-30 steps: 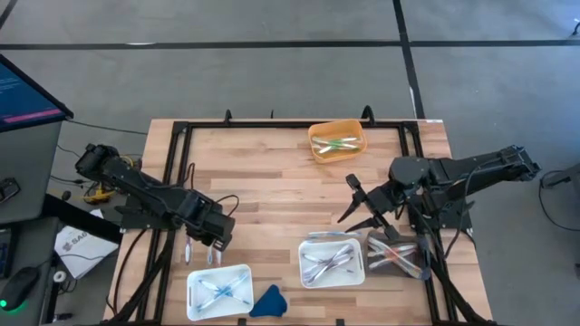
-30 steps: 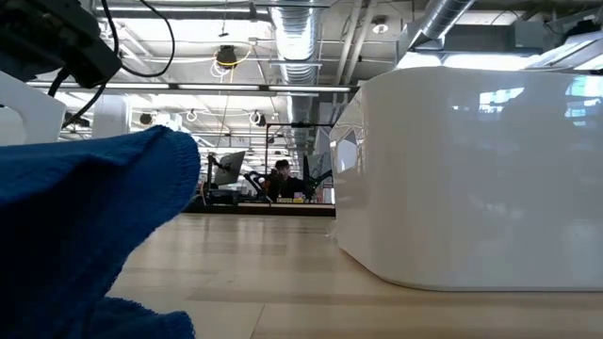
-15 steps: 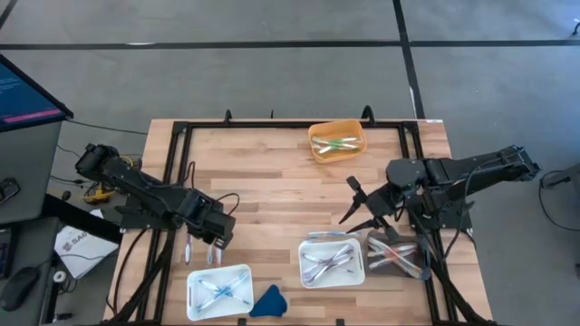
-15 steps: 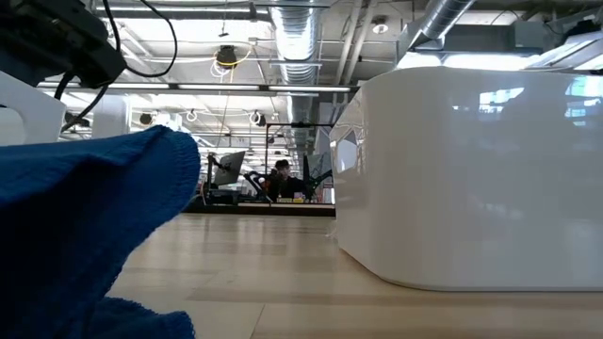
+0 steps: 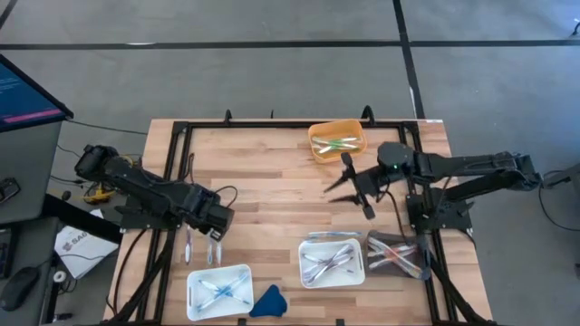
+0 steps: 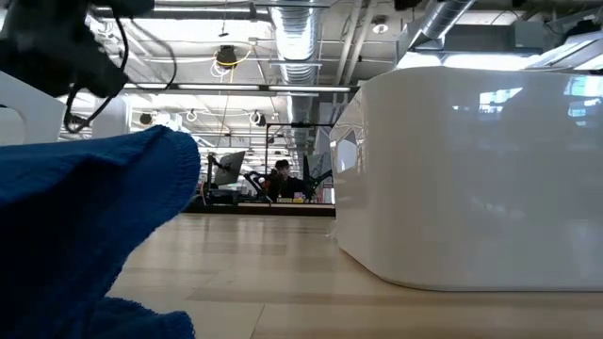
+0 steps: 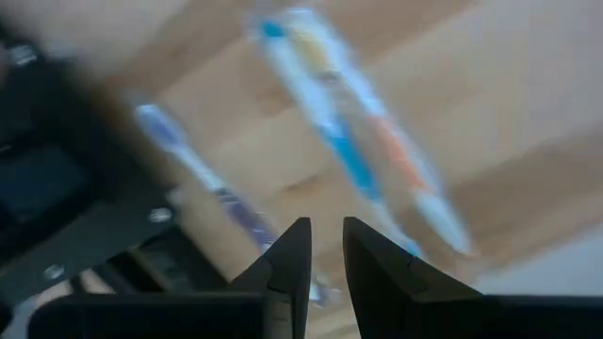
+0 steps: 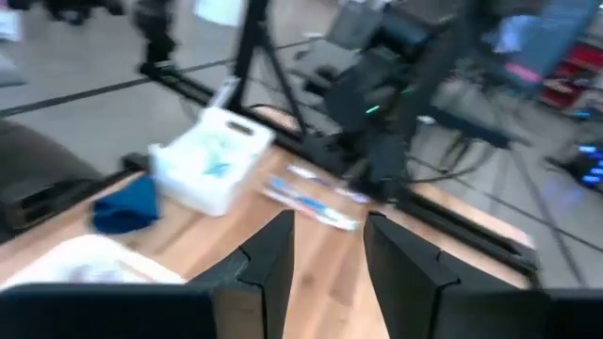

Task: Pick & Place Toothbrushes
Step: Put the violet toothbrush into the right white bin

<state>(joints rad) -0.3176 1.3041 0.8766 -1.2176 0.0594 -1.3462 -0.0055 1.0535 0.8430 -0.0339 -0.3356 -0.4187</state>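
Loose toothbrushes point(image 5: 214, 255) lie flat on the wood near the table's left edge, with one more point(image 5: 188, 244) beside the black frame. My left gripper point(image 5: 214, 237) points down just above them, its fingers point(image 7: 325, 240) a narrow gap apart with nothing between; the wrist view shows a blue, white and orange pair of toothbrushes point(image 7: 363, 151) below. My right gripper point(image 5: 349, 188) hangs open over the table's right middle, holding nothing. More toothbrushes lie in the orange bin point(image 5: 337, 140), the left white tray point(image 5: 218, 292), the middle white tray point(image 5: 333, 261) and the clear tray point(image 5: 396, 254).
A blue cloth lump point(image 5: 268, 301) lies at the near edge between the white trays and fills the left of the low view point(image 6: 85, 226). A black frame point(image 5: 172, 181) runs around the table top. A person point(image 6: 280, 179) sits far behind the table.
My right gripper has swung away from the trays toward the far edge and the orange bin, and has rolled as it went, staying open. The toothbrushes and trays have kept their places.
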